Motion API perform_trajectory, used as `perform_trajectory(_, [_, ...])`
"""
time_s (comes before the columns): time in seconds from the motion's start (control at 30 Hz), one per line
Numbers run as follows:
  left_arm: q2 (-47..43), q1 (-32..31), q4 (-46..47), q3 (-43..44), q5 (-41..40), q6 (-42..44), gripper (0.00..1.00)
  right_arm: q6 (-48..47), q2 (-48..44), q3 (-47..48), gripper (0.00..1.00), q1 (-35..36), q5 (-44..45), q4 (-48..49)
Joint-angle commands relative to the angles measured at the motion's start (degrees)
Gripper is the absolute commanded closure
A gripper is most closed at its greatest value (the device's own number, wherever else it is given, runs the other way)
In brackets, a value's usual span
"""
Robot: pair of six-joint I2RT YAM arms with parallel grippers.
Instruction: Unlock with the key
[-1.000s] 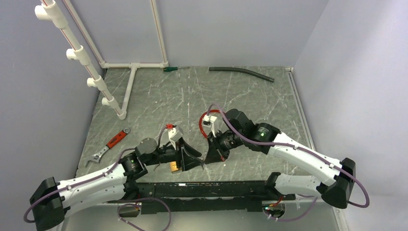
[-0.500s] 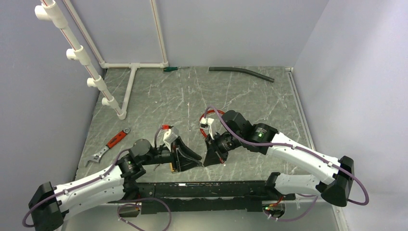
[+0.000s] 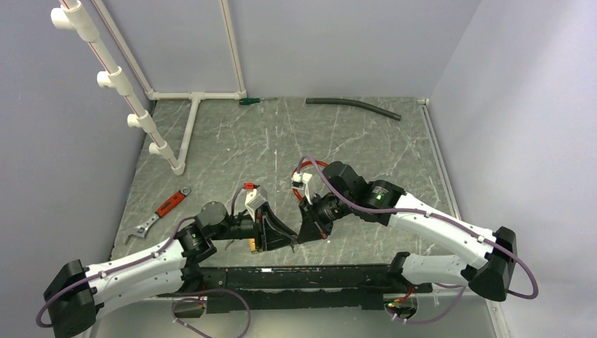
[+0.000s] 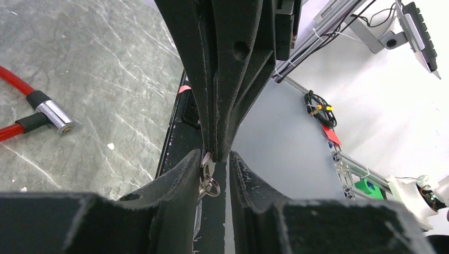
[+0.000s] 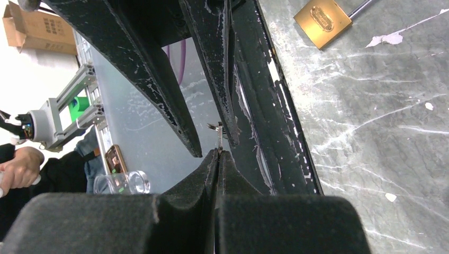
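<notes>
A small silver key point(image 4: 207, 168) with a split ring point(image 4: 212, 186) hangs from the tips of my right gripper point(image 5: 218, 152), which is shut on it. It shows edge-on in the right wrist view point(image 5: 217, 138). My left gripper point(image 4: 215, 156) is open, its two fingers straddling the key, which rests against the left finger. In the top view both grippers, left point(image 3: 288, 238) and right point(image 3: 303, 234), meet tip to tip high over the table's near edge. A brass padlock point(image 3: 254, 243) lies on the table beside the left gripper and also shows in the right wrist view point(image 5: 323, 21).
A red cable lock point(image 4: 53, 116) with a chrome end lies behind the right wrist point(image 3: 299, 179). A red-handled wrench point(image 3: 160, 211) lies at left. A white PVC pipe frame point(image 3: 134, 105), a green-handled tool point(image 3: 250, 101) and a dark hose point(image 3: 352, 105) are at the back. A black rail point(image 3: 303, 274) runs along the near edge.
The left gripper has barely moved, its open fingers now around the key. The right gripper has edged slightly left, still shut on the key.
</notes>
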Motion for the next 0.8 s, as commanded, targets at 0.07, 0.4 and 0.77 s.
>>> perform_trajectory(0.07, [1.88, 0.18, 4.77, -0.28, 2.6, -1.1, 0.68, -0.73, -0.21, 2.82, 1.0, 0.34, -0.25, 2.67])
perform_trajectory(0.4, [0.04, 0.18, 5.91, -2.1, 1.27, -2.07, 1.0, -0.67, -0.63, 2.25, 1.0, 0.35, -0.21, 2.74])
perform_trajectory(0.77, [-5.75, 0.18, 2.86, -2.83, -1.38, -3.03, 1.0, -1.56, -2.88, 0.4, 0.74, 0.33, -2.62, 4.15])
